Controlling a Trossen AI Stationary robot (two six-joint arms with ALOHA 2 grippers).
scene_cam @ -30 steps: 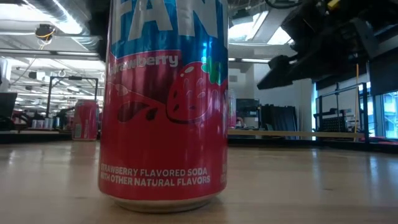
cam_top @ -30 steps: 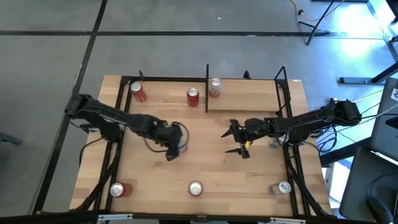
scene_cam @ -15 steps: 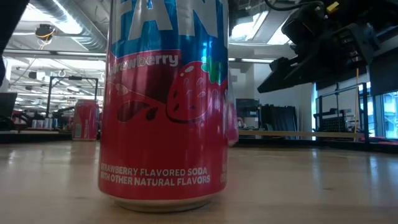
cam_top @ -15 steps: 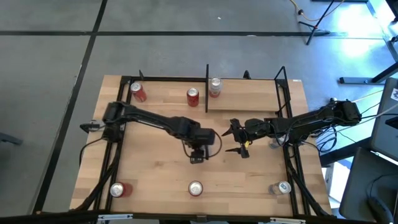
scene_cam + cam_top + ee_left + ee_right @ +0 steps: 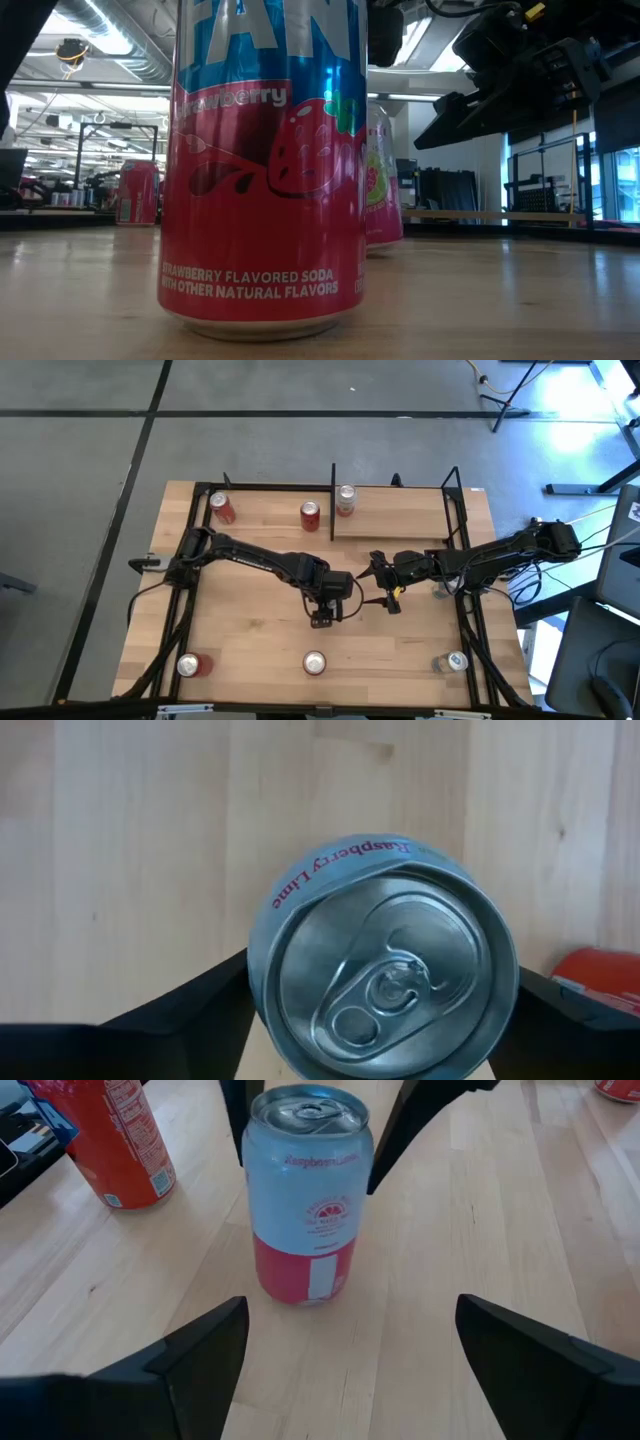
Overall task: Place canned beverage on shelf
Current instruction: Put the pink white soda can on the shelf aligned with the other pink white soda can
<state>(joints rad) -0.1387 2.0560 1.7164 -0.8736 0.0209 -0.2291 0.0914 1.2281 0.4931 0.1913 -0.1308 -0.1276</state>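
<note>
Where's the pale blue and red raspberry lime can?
The pale blue and red can stands mid-table between the left gripper's fingers, facing the open right gripper.

**Raspberry-lime can upright at mid-table, shelf along the far edge**

The can [image 5: 308, 1195] stands upright on the table near its middle. Its upper half is pale blue with "Raspberry Lime" lettering, its lower half pinkish red, and its silver top is unopened, with the pull tab flat. The left end effector [image 5: 380, 995] is over it, one dark finger on each side of its body.

The shelf [image 5: 392, 520] is a narrow light-wood ledge along the far edge of the table, framed by thin black uprights with a dark divider. Three cans stand along that edge.
</note>
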